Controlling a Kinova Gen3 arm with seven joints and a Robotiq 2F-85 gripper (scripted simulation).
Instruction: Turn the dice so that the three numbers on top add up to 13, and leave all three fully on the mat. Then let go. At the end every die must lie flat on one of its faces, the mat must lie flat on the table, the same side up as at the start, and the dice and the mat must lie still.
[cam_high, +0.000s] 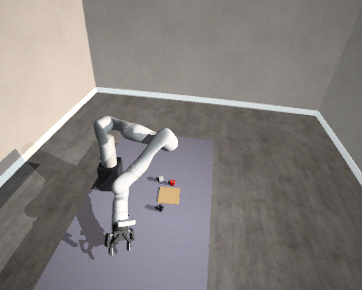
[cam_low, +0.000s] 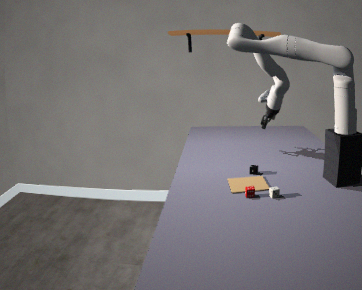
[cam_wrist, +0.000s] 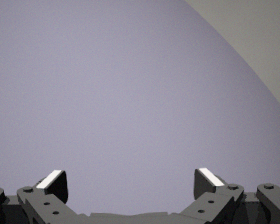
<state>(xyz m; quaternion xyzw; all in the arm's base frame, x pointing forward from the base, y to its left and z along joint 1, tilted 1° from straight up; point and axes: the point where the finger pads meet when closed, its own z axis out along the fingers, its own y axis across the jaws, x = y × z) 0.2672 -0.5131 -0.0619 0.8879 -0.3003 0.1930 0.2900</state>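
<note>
Tan mat (cam_low: 248, 183) lies flat on the lavender worktop (cam_low: 210, 235). From my remote seat I count three dice, none fully on it: red die (cam_low: 250, 191) at the mat's edge, white die (cam_low: 274, 192) just beside the red one on the worktop, black die (cam_low: 254, 169) off the opposite edge. Top numbers too small to read. Hand (cam_high: 120, 246) hangs above the worktop, well apart from the dice, fingers spread wide, holding nothing.
</note>
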